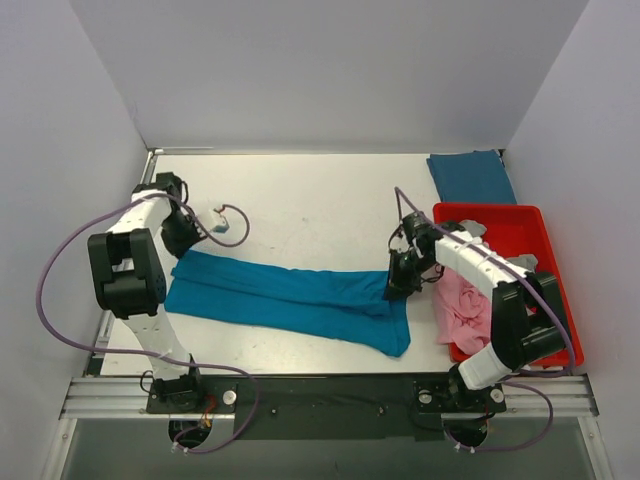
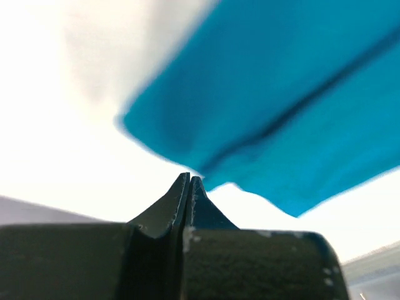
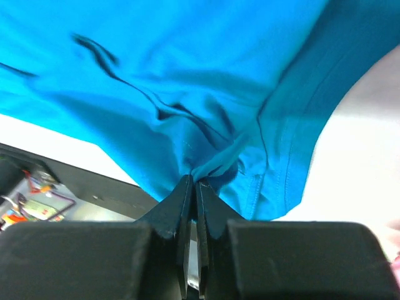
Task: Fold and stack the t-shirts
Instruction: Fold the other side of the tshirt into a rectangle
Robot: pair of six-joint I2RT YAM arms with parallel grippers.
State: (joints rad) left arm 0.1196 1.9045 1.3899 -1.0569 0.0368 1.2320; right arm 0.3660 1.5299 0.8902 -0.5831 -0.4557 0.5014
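Teal t-shirt (image 1: 290, 298) lies drawn out long and narrow across the near half of the table (image 1: 310, 205), running from the left side down to the right. Its near-right end flares into a wider flap close to the table's front edge.

Left gripper (image 1: 188, 248) sits at the shirt's left end. In the left wrist view its fingers (image 2: 178, 200) are pressed flat together with no gap, and the blurred cloth edge (image 2: 275, 112) meets the tip. I cannot tell whether any fabric is caught there.

Right gripper (image 1: 398, 284) is at the shirt's right end, clenched on a puckered fold of the cloth. The right wrist view shows the teal fabric (image 3: 187, 94) gathered into the closed tips (image 3: 192, 185), with a hemmed edge running off to the right.

Red tray (image 1: 520, 215) stands along the right edge of the table, just beside the right arm. Pink t-shirt (image 1: 460, 305) is bunched up and spills over the tray's left rim onto the table, near the teal flap but apart from it.

Folded teal t-shirt (image 1: 470, 176) lies flat in the far right corner, touching the tray's far rim.

Open room: the far-centre tabletop between the two arms is bare white. A purple cable loop (image 1: 238, 228) hangs just past the left gripper.
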